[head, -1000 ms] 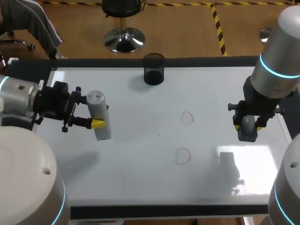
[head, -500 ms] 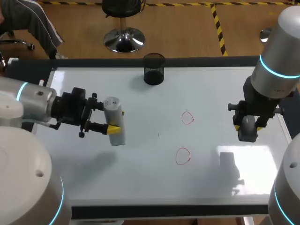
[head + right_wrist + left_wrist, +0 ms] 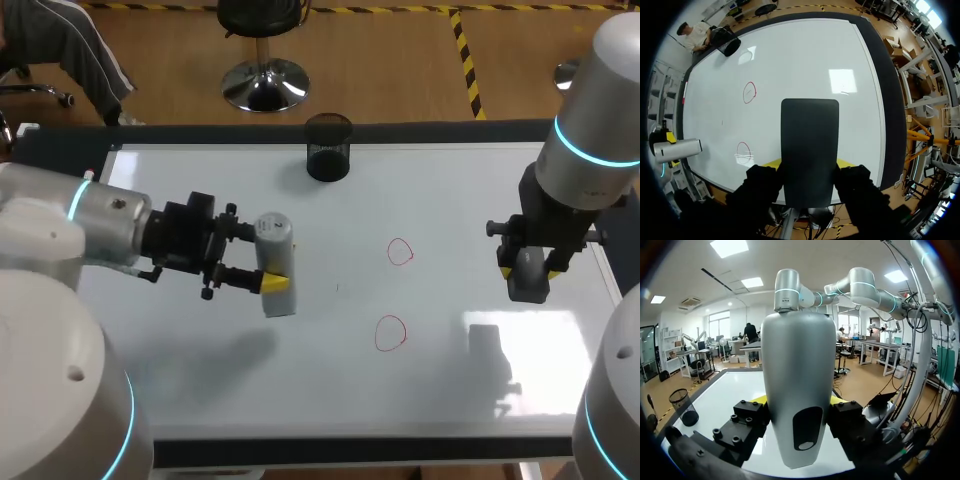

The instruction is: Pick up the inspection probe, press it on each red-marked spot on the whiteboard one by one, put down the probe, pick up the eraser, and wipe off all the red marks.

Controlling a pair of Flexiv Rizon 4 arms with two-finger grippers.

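progress: early I'd say, probe (image 3: pixel 277 250) clamped in the left pincer (image 3: pixel 262 266) above the whiteboard (image 3: pixel 200 400), well short of the far red circle (image 3: pixel 400 251) and near red circle (image 3: pixel 390 333), neither wiped | right pincer (image 3: pixel 527 268) gripping the eraser (image 3: pixel 809 150) by the whiteboard's right edge | mesh cup (image 3: pixel 328 148) at the far edge, can't tell what's inside

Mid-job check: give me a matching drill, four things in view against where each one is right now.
Things:
1. probe
2. eraser
3. cup
4. marks

Places:
A. held in the right tool
B. drawn on the board, between the two tools
C. held in the left tool
D. standing at the board's far edge

Pairs: 1-C, 2-A, 3-D, 4-B
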